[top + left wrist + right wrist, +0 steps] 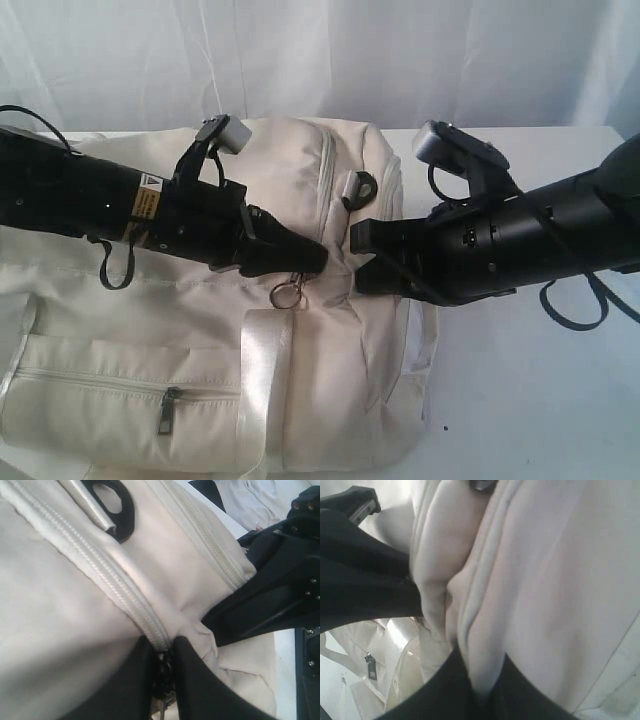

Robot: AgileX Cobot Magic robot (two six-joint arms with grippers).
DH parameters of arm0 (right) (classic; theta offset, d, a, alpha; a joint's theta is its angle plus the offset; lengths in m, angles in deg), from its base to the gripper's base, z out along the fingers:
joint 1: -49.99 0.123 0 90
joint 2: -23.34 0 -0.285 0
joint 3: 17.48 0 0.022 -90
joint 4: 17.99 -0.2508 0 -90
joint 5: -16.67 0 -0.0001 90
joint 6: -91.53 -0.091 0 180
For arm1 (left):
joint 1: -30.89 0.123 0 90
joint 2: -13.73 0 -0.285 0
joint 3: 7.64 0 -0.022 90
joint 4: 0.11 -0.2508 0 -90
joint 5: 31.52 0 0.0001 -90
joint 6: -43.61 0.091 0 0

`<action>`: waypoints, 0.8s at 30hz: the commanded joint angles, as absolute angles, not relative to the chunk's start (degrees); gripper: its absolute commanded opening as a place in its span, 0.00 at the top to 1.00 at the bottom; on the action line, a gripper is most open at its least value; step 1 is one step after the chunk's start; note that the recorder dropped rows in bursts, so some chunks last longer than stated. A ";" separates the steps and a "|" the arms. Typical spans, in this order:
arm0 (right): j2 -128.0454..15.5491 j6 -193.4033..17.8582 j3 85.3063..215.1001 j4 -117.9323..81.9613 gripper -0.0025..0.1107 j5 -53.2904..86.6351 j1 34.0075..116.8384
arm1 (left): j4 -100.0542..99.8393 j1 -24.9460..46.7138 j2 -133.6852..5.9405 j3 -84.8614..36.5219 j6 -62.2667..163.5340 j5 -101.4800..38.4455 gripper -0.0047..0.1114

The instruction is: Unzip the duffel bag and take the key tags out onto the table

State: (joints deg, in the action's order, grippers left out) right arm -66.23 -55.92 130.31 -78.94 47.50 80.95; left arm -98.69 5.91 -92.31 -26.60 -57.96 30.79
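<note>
Plain white surface [520, 400], curtain behind. The left claw [308, 259] is clamped on the zip pull [162, 675]. Just beside it the right claw [360, 258] pinches the duffel bag [330, 380], probably bracing it. The key tags aren't visible.

Not much extra here tbh; a white curtain [320, 60] hangs across the whole back of the exterior view; it's draped in loose vertical folds, with faint bluish shadows in the creases; looks thin and soft; also a tiny dark speck [447, 427] sits low on the right, too small to tell what it is.
</note>
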 commanded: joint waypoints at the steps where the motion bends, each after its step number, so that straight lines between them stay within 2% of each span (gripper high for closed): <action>1: -65.95 -55.40 130.55 -79.82 0.98 46.35 81.02 | -99.04 5.50 -92.09 -26.22 -56.46 31.93 0.87; 13: -65.95 -55.26 130.55 -79.62 0.98 45.80 81.02 | -100.05 5.73 -91.61 -26.15 -56.46 31.90 0.86; 15: -65.95 -55.26 130.55 -79.62 0.98 45.80 81.02 | -100.05 5.73 -91.39 -26.15 -56.46 31.90 0.82; 20: -65.95 -55.26 130.55 -79.62 0.98 45.80 81.02 | -100.05 5.73 -91.39 -26.15 -56.57 32.00 0.60; 22: -65.95 -55.26 130.55 -79.62 0.98 45.80 80.92 | -100.05 5.73 -91.39 -26.15 -56.57 32.04 0.57; 24: -65.95 -55.26 130.55 -79.62 0.98 45.80 80.92 | -100.05 5.73 -91.39 -26.15 -56.57 32.04 0.59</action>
State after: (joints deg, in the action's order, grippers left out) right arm -66.23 -55.92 130.31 -78.94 47.38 80.95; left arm -99.11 5.91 -92.20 -26.58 -56.88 31.47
